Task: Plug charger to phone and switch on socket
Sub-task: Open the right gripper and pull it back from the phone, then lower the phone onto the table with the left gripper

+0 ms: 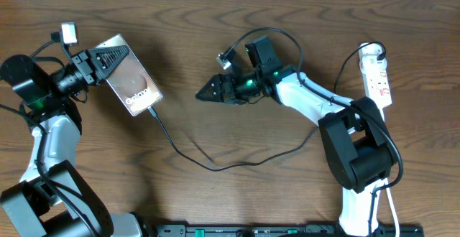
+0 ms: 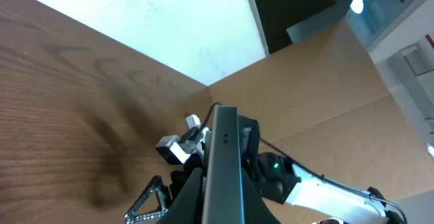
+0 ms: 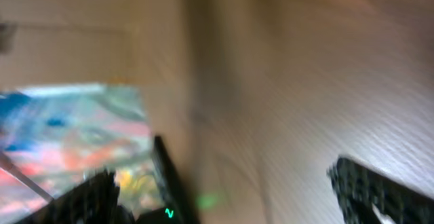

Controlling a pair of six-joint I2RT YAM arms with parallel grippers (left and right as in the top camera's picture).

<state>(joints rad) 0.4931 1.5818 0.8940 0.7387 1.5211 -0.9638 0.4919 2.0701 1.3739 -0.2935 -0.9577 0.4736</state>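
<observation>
The phone (image 1: 136, 85) is held over the table at the left, back up with its white lettering showing, and my left gripper (image 1: 104, 59) is shut on its upper end. In the left wrist view the phone (image 2: 224, 163) shows edge-on between the jaws. The charger (image 1: 215, 166), a thin black cable, meets the phone's lower end at its plug tip (image 1: 154, 111) and loops right until it passes under the right arm. My right gripper (image 1: 206, 93) hangs open and empty right of the phone. Blurred fingers (image 3: 366, 183) stand wide apart. The socket (image 1: 377, 75) lies far right.
The right arm's white link (image 1: 309, 100) and black base (image 1: 359, 151) stand between the cable loop and the socket. A black rail (image 1: 287, 230) runs along the table's front edge. A cardboard wall (image 2: 325, 95) rises at the table's right end.
</observation>
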